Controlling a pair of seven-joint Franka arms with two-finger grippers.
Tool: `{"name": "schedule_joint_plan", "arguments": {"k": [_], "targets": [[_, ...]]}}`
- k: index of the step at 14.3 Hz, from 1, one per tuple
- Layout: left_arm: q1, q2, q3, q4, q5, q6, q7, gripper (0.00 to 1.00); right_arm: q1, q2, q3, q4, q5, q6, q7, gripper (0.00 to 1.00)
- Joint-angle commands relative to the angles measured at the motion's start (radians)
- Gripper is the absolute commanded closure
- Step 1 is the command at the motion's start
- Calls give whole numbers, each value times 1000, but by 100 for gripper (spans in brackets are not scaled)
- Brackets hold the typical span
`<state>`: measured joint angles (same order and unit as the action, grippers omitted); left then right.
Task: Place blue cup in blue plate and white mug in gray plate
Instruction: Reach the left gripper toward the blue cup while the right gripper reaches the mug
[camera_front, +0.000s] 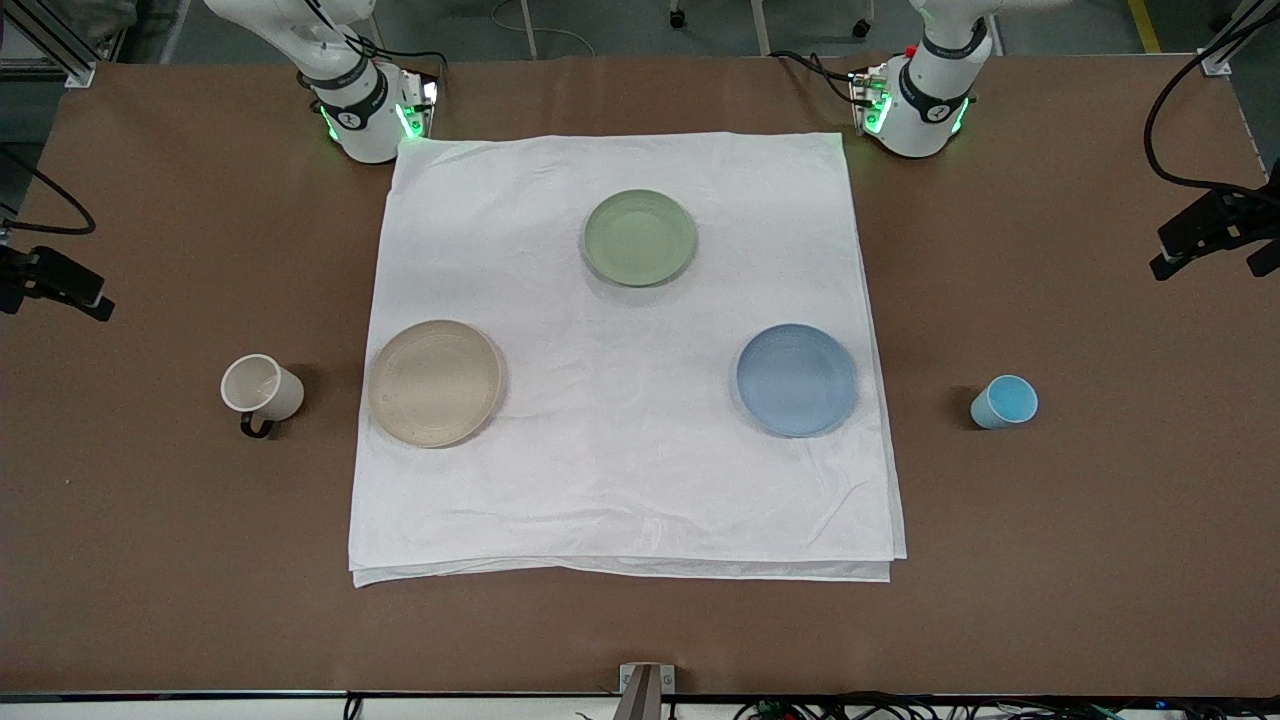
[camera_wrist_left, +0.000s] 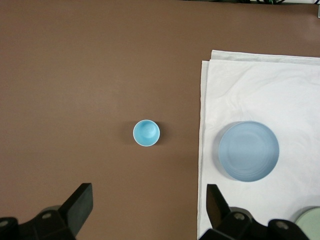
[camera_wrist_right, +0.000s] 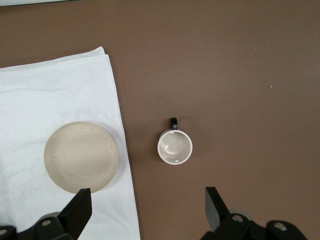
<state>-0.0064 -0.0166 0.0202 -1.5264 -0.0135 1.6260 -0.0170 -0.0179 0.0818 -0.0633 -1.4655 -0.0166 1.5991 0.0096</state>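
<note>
While both grippers hang high with fingers spread wide and nothing held, centre the left gripper (camera_wrist_left: 149, 212) over the blue cup (camera_front: 1004, 402), which stands on bare table toward the left arm's end, beside the blue plate (camera_front: 797, 379). Drop straight and pinch its wall. Give the mug (camera_front: 261, 389), beside the gray plate (camera_front: 434, 382), to the right gripper (camera_wrist_right: 148, 212), avoiding the handle.

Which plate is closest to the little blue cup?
The blue plate. It lies on the white cloth toward the left arm's end, beside the blue cup. The green plate and beige plate lie farther away.
</note>
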Motion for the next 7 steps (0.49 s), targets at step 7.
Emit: {"name": "schedule_joint_plan", "arguments": {"k": [7], "targets": [[2,7,10,6,-71,-29,6,0,3,-21,3,-53,-25,27,7,0]]}}
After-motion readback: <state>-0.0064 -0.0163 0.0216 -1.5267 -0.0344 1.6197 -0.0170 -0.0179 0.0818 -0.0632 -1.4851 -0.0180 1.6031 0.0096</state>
